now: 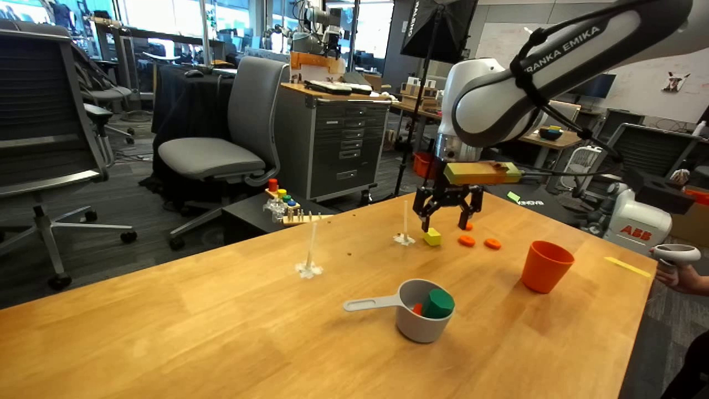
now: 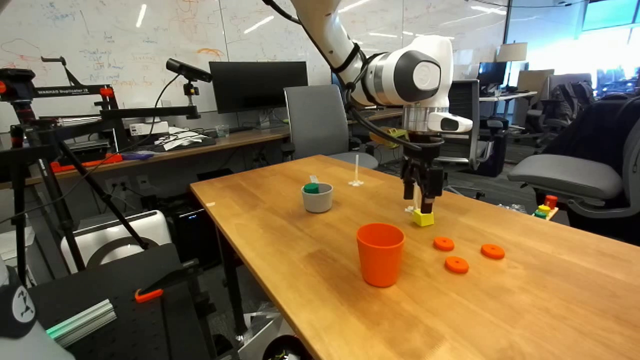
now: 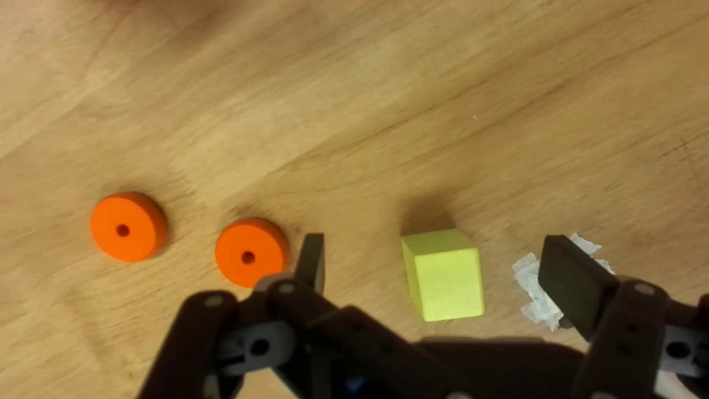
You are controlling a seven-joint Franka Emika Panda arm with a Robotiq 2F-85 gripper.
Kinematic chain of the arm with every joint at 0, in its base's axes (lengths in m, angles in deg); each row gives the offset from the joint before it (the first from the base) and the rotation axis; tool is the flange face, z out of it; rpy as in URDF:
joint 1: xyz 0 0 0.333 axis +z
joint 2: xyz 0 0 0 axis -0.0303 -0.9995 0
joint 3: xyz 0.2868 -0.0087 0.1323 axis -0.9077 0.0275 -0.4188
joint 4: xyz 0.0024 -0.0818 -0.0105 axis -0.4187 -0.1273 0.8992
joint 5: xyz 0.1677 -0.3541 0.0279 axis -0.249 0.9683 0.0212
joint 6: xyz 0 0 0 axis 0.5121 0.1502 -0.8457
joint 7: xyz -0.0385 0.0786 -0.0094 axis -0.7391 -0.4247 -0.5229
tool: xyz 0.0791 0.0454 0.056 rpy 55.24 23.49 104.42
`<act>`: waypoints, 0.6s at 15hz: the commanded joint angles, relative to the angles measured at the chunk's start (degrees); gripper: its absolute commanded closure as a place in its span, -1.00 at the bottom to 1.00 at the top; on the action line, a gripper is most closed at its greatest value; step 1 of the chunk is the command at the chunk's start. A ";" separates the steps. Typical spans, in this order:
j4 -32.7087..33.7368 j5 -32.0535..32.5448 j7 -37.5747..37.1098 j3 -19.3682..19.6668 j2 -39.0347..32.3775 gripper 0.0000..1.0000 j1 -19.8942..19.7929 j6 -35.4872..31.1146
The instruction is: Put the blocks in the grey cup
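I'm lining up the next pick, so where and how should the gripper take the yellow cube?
Probably from straight above, pinching two opposite upright sides of the yellow cube at mid-height. It sits flat on the table, its top face looks square, and the open gripper spans it in the wrist view.

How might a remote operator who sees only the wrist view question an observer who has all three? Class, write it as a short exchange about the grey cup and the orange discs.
Operator: The grey cup is out of my view. Does it hold anything?
Observer: Yes, an exterior view shows a green block and a red-orange piece inside it.
Operator: I see two orange discs. Any more?
Observer: Yes, both exterior views show a third disc on the table.
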 commanded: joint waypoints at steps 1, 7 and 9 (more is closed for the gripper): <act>3.61 -0.25 -1.63 0.64 -3.69 -1.00 1.02 -1.25; 8.59 2.23 -3.31 2.96 -7.96 -1.00 3.24 -0.82; 10.08 2.64 -3.47 3.45 -8.60 -1.00 3.57 -0.56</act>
